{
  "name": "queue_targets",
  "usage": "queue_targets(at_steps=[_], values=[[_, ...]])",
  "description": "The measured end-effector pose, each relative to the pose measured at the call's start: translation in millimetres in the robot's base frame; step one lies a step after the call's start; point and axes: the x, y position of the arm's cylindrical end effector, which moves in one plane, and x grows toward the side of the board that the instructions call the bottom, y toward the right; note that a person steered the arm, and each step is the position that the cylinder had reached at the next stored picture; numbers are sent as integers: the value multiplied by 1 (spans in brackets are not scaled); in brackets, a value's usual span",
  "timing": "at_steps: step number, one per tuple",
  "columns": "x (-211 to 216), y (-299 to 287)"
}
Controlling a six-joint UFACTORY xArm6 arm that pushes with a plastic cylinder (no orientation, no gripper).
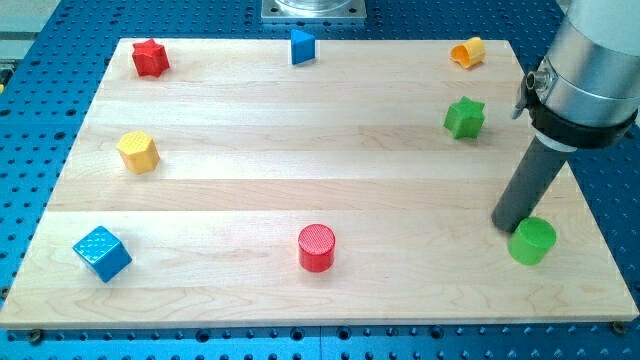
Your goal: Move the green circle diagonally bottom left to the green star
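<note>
My tip [505, 226] sits on the table [300, 150] at the near right, touching the left side of the green circle [532, 241], while the green star [464, 117] lies farther off and slightly left, well apart from both. There are no fingers to spread or press together, only the dark rod, and none of the blocks or the table shows any readable writing, label or brand.

1. Green: circle [532, 241], star [465, 117].
2. Red: star [150, 58], cylinder [317, 247].
3. Blue: cube [101, 253], dotted texture; triangle [302, 46].
4. Yellow hexagon [138, 151]; orange block [467, 52].
5. Pale wood board [300, 150], blue pegboard around.
</note>
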Motion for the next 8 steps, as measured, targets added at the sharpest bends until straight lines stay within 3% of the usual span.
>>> queue_targets(at_steps=[5, 6, 7, 8], values=[[-17, -11], [-43, 49], [-39, 137], [18, 125]])
